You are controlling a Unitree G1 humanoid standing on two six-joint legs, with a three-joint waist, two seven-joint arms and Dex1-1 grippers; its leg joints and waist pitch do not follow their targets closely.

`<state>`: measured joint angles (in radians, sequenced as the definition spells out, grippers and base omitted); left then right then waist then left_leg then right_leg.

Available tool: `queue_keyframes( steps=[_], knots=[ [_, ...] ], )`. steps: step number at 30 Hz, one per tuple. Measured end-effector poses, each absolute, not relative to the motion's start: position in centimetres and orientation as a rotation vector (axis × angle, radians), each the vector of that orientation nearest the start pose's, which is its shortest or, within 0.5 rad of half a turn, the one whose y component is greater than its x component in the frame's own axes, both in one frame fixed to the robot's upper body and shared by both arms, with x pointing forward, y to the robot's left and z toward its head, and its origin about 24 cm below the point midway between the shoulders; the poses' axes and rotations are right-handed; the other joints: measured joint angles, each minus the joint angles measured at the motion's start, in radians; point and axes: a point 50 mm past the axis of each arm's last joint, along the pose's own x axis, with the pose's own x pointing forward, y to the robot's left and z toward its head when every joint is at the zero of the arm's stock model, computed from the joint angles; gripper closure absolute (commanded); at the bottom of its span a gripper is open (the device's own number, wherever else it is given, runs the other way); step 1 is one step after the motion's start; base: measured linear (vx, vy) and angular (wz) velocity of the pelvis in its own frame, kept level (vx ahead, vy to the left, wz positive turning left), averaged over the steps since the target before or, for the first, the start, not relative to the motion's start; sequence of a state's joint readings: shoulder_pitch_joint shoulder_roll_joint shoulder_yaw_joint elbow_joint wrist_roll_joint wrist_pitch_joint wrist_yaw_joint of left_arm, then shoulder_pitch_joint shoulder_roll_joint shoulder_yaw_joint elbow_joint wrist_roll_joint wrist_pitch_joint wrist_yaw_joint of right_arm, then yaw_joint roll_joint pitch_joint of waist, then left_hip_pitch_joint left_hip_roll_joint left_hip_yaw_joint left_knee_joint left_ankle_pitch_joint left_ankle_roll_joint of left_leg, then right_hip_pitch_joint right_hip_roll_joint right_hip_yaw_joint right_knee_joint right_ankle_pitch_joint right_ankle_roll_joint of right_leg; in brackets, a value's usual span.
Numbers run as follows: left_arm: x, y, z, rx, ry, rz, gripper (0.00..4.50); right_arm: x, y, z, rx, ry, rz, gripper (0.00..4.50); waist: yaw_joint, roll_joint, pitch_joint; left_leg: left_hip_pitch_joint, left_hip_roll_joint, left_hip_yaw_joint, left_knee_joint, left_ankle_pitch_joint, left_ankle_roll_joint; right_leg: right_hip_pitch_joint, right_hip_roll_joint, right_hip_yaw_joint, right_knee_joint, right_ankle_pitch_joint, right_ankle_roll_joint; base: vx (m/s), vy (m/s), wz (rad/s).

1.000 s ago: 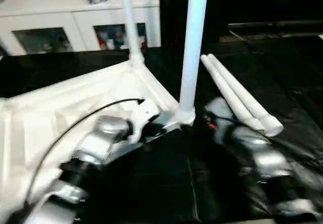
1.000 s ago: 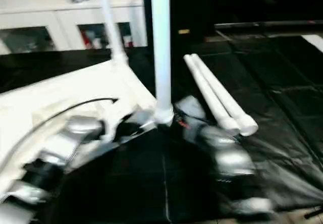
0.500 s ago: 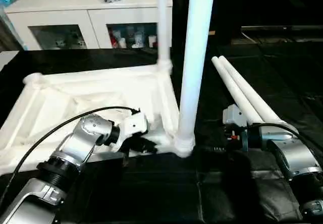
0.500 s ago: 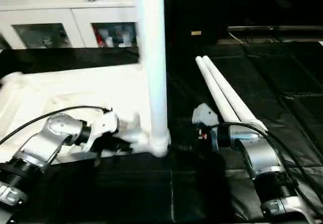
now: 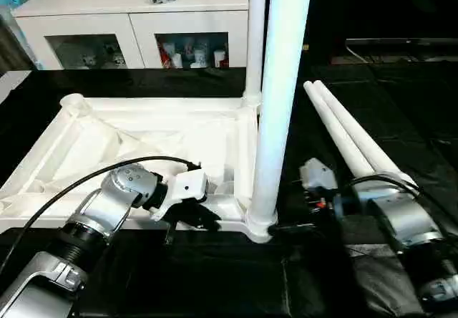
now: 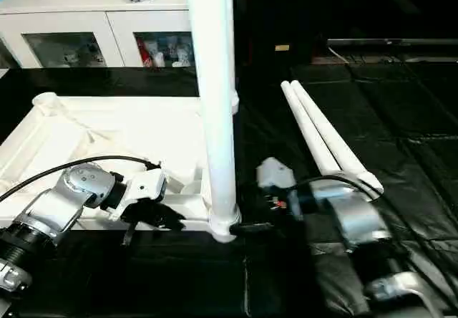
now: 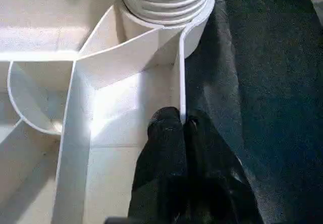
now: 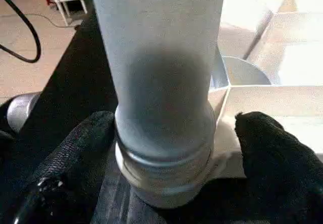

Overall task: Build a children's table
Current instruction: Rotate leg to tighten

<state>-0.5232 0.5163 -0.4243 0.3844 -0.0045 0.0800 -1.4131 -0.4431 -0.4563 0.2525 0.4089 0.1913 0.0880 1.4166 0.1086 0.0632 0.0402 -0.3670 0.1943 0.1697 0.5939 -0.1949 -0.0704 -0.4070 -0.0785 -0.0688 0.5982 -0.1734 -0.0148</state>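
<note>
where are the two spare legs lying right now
In the head views the two loose legs lie side by side on the black floor mat, to the right of the upturned tabletop and just beyond the right gripper.

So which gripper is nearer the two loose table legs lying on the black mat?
Right. The right gripper sits just beside the loose legs; the left gripper is across the upright leg, at the tabletop's rim.

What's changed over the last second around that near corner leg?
The right gripper has moved in to the upright near leg and now straddles its base, fingers apart. The wider shift is the head camera swinging. Unchanged: left gripper pinched on the tabletop rim by that corner, far leg upright, two spare legs lying on the mat.
</note>
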Motion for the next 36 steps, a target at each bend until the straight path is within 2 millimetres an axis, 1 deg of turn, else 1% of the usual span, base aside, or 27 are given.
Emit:
queue_keyframes(
  steps=[9, 10, 12, 19, 22, 25, 26, 27, 29, 30, 32, 34, 36],
  knots=[
    [28.6, 14.1, 5.7, 0.564, 0.52, -1.622, 4.5, 28.1, -14.6, 5.4, -0.195, 0.364, 1.572, 1.55, 0.002, 0.0, 0.0, 0.0, 0.0, 0.0, 0.001, 0.0, 0.0, 0.0, 0.0, 0.0, 0.001, 0.0, 0.0, 0.0, 0.0, 0.0],
    [28.6, 14.1, 5.7, 0.564, 0.52, -1.622, 4.5, 28.1, -14.6, 5.4, -0.194, 0.365, 1.573, 1.55, 0.002, 0.0, 0.0, 0.0, 0.0, 0.0, 0.001, 0.0, 0.0, 0.0, 0.0, 0.0, 0.001, 0.0, 0.0, 0.0, 0.0, 0.0],
    [28.6, 14.1, 5.7, 0.564, 0.52, -1.621, 4.5, 28.1, -14.6, 5.4, -0.192, 0.365, 1.574, 1.71, 0.002, 0.0, 0.0, 0.0, 0.0, 0.0, 0.001, 0.0, 0.0, 0.0, 0.0, 0.0, 0.001, 0.0, 0.0, 0.0, 0.0, 0.0],
    [28.6, 14.0, 5.6, 0.548, 0.526, -1.616, 4.5, 28.1, -14.5, 5.4, -0.178, 0.373, 1.566, 1.8, 0.002, 0.0, 0.0, 0.0, 0.0, 0.0, 0.001, 0.0, 0.0, 0.0, 0.0, 0.0, 0.002, 0.0, 0.0, 0.0, 0.0, 0.0],
    [29.0, 13.8, 5.5, 0.505, 0.53, -1.551, 4.5, 28.0, -14.5, 5.0, -0.131, 0.367, 1.484, 1.8, 0.003, 0.0, 0.0, 0.001, 0.0, 0.0, 0.001, 0.0, 0.0, 0.002, 0.0, 0.001, 0.003, 0.0, 0.0, 0.0, 0.0, 0.0],
    [29.6, 13.6, 5.3, 0.463, 0.53, -1.439, 4.5, 28.4, -14.3, 4.5, -0.089, 0.358, 1.331, 1.81, -0.008, 0.0, 0.0, 0.004, 0.0, 0.001, 0.001, 0.0, 0.0, 0.006, 0.0, 0.002, 0.003, -0.003, 0.005, 0.0, 0.0, 0.0],
    [29.9, 13.5, 5.2, 0.443, 0.53, -1.391, 4.5, 28.7, -14.1, 4.4, -0.076, 0.347, 1.263, 1.81, -0.015, 0.0, 0.0, 0.005, 0.0, 0.0, 0.001, 0.0, -0.001, 0.006, 0.0, 0.002, 0.003, -0.003, 0.005, 0.0, 0.0, 0.0],
    [30.3, 13.4, 5.1, 0.42, 0.532, -1.325, 4.5, 29.2, -13.7, 4.2, -0.058, 0.332, 1.165, 1.81, -0.026, 0.0, 0.0, 0.009, -0.001, 0.001, 0.001, 0.0, -0.001, 0.006, 0.0, 0.002, 0.003, -0.003, 0.005, 0.0, 0.0, 0.0],
    [30.8, 12.8, 5.0, 0.385, 0.536, -1.238, 4.5, 29.8, -13.1, 3.9, -0.033, 0.318, 1.021, 1.81, -0.042, 0.0, 0.0, 0.009, -0.002, 0.0, 0.001, 0.001, -0.002, 0.007, 0.0, 0.002, 0.003, -0.003, 0.005, 0.0, 0.0, 0.0],
    [31.0, 12.3, 4.9, 0.355, 0.537, -1.191, 4.5, 30.2, -12.8, 3.8, -0.018, 0.309, 0.94, 1.81, -0.053, 0.0, 0.0, 0.01, -0.002, -0.001, 0.001, 0.001, -0.002, 0.007, 0.0, 0.002, 0.002, -0.003, 0.006, 0.0, 0.0, 0.0],
    [31.4, 11.4, 4.7, 0.303, 0.538, -1.105, 4.5, 30.9, -12.1, 3.7, -0.007, 0.301, 0.811, 1.81, -0.067, 0.0, 0.0, 0.012, -0.002, -0.001, 0.001, 0.001, -0.002, 0.007, 0.0, 0.002, 0.002, -0.003, 0.006, 0.0, 0.0, 0.0],
    [31.7, 10.7, 4.7, 0.275, 0.538, -1.05, 4.5, 31.5, -11.6, 3.8, 0.001, 0.3, 0.723, 1.81, -0.075, 0.0, 0.0, 0.012, -0.002, -0.001, 0.001, 0.001, -0.002, 0.007, 0.0, 0.002, 0.002, -0.003, 0.006, 0.0, 0.0, 0.0],
    [31.9, 9.9, 4.7, 0.252, 0.531, -0.992, 4.5, 32.1, -11.1, 4.0, -0.007, 0.3, 0.644, 1.81, -0.077, 0.0, 0.0, 0.011, -0.002, -0.001, 0.001, 0.001, -0.002, 0.006, 0.0, 0.002, 0.002, -0.003, 0.006, 0.0, 0.0, 0.0]
  ],
)
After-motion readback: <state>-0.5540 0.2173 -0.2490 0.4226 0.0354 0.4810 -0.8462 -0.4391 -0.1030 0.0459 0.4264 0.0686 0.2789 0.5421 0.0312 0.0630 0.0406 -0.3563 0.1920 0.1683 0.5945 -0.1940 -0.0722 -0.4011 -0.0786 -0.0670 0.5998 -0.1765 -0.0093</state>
